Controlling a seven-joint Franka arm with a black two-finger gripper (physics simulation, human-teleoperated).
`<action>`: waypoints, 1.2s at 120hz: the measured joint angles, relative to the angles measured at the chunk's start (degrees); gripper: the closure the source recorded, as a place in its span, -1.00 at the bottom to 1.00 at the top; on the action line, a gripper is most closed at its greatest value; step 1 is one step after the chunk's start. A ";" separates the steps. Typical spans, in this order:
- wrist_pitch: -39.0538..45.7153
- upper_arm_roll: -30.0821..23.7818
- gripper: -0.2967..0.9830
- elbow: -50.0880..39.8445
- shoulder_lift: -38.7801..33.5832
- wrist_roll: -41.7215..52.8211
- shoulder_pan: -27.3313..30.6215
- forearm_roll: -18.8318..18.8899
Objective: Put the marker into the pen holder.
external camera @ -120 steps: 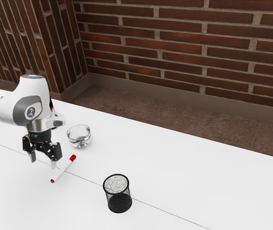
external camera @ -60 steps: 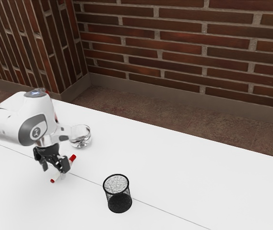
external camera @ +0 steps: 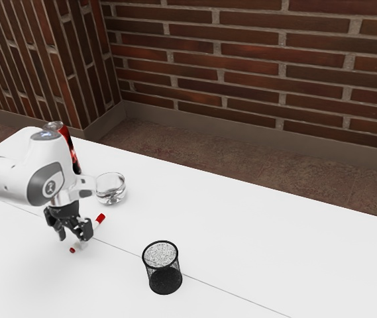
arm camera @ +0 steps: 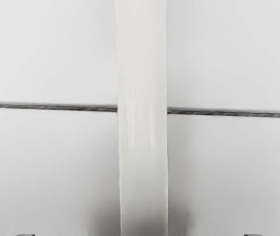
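My gripper (external camera: 74, 237) is open, low over the marker (external camera: 96, 226), its fingers apart. The exterior view gives me the marker's two red ends, out past either side of my gripper, which hides part of the middle. It lies on the white table (external camera: 234, 232), clear of the pen holder (external camera: 165, 280), a black mesh cup standing upright low in the exterior view, just left of its middle. The glass bowl (external camera: 110, 195) sits near the marker's farther end, and a red-and-dark bottle (external camera: 75, 158) stands partly hidden behind my arm. From the wrist view I get the pale barrel up close, crossing the table's dark seam (arm camera: 46, 106), with a gap between it and each fingertip.
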 joint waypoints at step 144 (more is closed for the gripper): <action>-7.80 -0.13 0.68 3.97 -13.06 -1.76 -1.20 0.82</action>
